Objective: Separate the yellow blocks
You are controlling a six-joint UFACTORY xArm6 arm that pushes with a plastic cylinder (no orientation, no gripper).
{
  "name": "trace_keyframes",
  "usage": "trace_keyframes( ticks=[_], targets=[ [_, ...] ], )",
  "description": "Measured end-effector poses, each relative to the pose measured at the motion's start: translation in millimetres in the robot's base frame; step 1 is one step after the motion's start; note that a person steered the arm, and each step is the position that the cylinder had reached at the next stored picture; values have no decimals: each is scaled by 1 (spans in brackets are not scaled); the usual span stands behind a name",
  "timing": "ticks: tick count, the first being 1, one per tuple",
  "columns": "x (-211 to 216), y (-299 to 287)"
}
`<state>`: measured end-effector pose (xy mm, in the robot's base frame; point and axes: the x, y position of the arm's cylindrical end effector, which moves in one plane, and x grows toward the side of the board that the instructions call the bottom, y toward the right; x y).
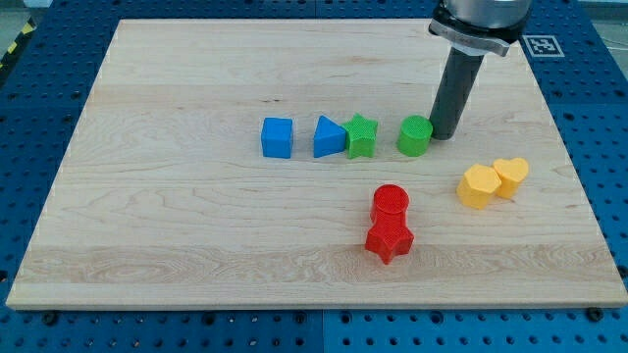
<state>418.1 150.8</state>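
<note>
Two yellow blocks lie touching at the view's right: a yellow hexagon (479, 186) and a yellow heart (510, 176) just right of it. My tip (444, 133) rests on the board just right of the green cylinder (415, 135), close to or touching it. The tip is above and left of the yellow pair, with a clear gap between them.
A blue cube (278, 137), a blue triangle (329, 137) and a green star (361, 136) form a row left of the green cylinder. A red cylinder (391, 204) touches a red star (390, 238) below. The wooden board (196, 245) sits on a blue pegboard.
</note>
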Motion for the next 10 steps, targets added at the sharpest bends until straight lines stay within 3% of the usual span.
trace_keyframes(
  ticks=[3,4,6,8,10],
  targets=[
    [-1,78],
    [0,78],
    [45,78],
    [48,78],
    [52,39]
  ],
)
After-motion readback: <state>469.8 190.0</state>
